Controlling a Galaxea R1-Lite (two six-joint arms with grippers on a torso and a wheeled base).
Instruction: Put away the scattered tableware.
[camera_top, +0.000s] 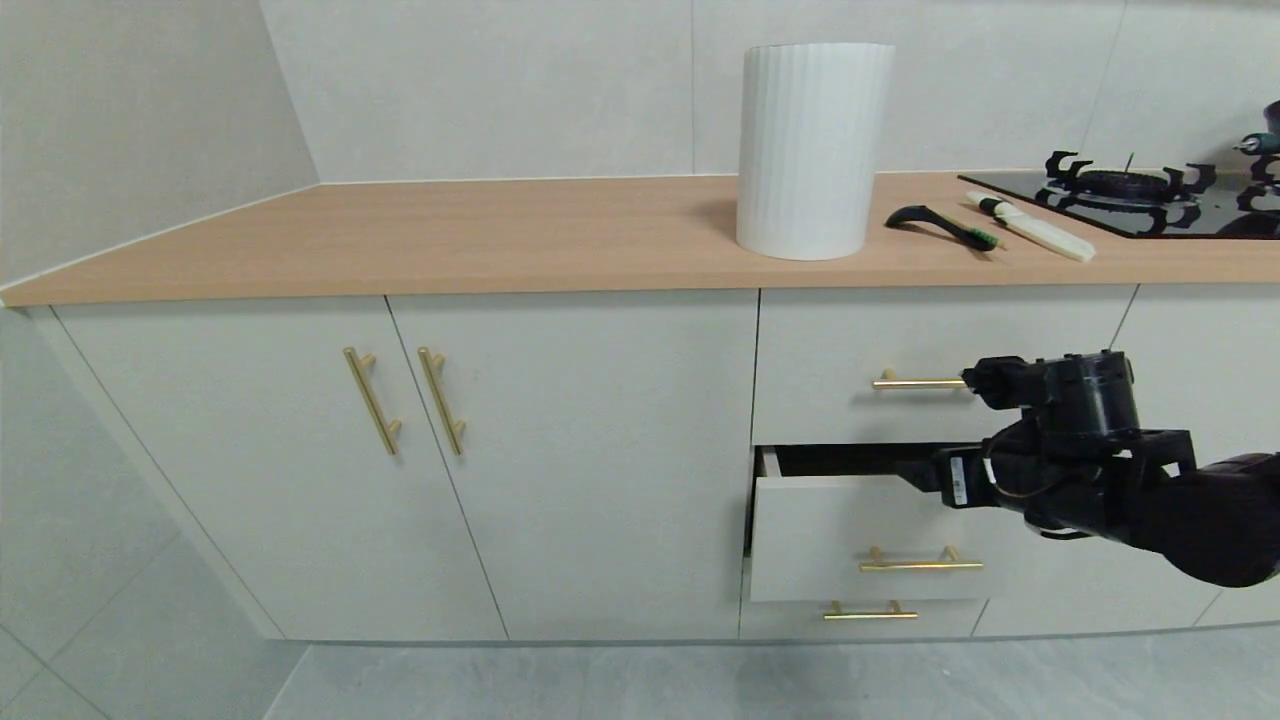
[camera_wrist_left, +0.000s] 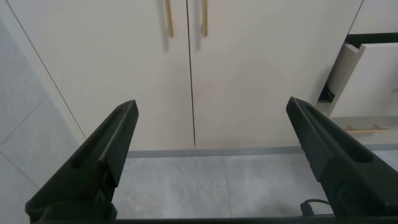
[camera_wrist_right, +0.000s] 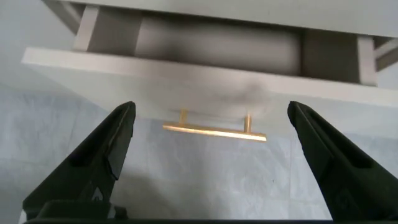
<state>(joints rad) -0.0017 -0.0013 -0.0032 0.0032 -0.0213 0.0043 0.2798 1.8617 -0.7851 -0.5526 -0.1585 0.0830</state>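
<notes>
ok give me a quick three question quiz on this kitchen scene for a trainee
1. True or false: the middle drawer is pulled open.
2. Where do the black utensil and the white utensil lie? A) in the drawer B) on the countertop, between the white ribbed container and the hob C) on the floor
3. Fill in: the right gripper by that drawer has its jaws ___.
Key: 1 true; 2 B; 3 open.

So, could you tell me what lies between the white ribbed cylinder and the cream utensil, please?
In the head view, a black utensil lies on the counter between the white ribbed cylinder and the cream utensil.
</notes>
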